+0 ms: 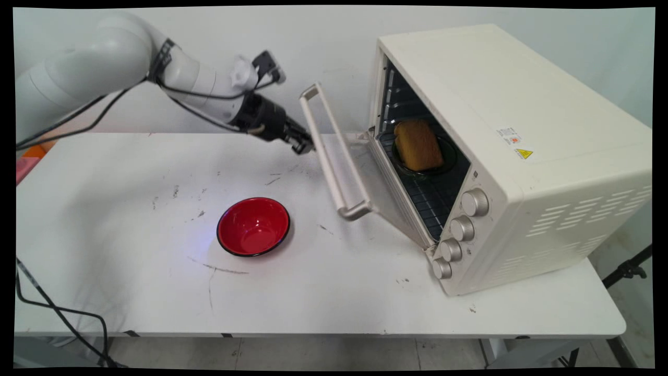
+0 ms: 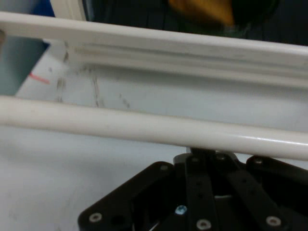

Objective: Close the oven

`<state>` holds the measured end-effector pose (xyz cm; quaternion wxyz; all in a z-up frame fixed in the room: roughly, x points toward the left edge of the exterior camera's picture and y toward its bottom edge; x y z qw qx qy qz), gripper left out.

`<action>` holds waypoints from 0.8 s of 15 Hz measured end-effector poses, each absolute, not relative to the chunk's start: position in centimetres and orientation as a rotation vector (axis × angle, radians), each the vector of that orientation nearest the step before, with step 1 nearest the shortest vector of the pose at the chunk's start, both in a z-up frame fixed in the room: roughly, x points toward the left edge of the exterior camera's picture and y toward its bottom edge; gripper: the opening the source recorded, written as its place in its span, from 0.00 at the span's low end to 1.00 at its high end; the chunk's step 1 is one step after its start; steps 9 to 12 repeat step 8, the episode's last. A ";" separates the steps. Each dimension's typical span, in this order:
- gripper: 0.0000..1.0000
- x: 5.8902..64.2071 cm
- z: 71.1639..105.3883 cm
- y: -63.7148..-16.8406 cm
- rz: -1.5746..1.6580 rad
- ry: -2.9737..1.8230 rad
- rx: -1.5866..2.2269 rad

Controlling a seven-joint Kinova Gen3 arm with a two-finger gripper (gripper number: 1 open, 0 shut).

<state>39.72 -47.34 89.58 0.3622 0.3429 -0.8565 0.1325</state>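
1. Cream-coloured toaster oven point(image 1: 522, 130) sits at the table's point(image 1: 130, 292) 3 o'clock side, its glass door point(image 1: 365, 172) hanging partly open — tilted outward, neither shut nor fully down.
2. Inside, on the wire rack, a golden slice of bread point(image 1: 417, 144) rests on a dark dish point(image 1: 449, 156).
3. At the door's 9 o'clock side the black gripper point(image 1: 302, 142) meets the door handle point(image 1: 329, 156); the hand view shows the handle bar point(image 2: 154, 127) crossing right at the linkage. Whether its fingers clasp the bar or merely press it, I cannot tell.
4. An empty red bowl point(image 1: 253, 226) sits at the table's centre — well apart from the oven.
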 end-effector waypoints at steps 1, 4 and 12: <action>0.00 39.4 90.3 -47.4 0.344 -2.194 0.883; 0.00 38.4 93.4 -47.5 0.358 -2.146 0.883; 0.00 38.4 96.6 -46.8 0.370 -2.117 0.890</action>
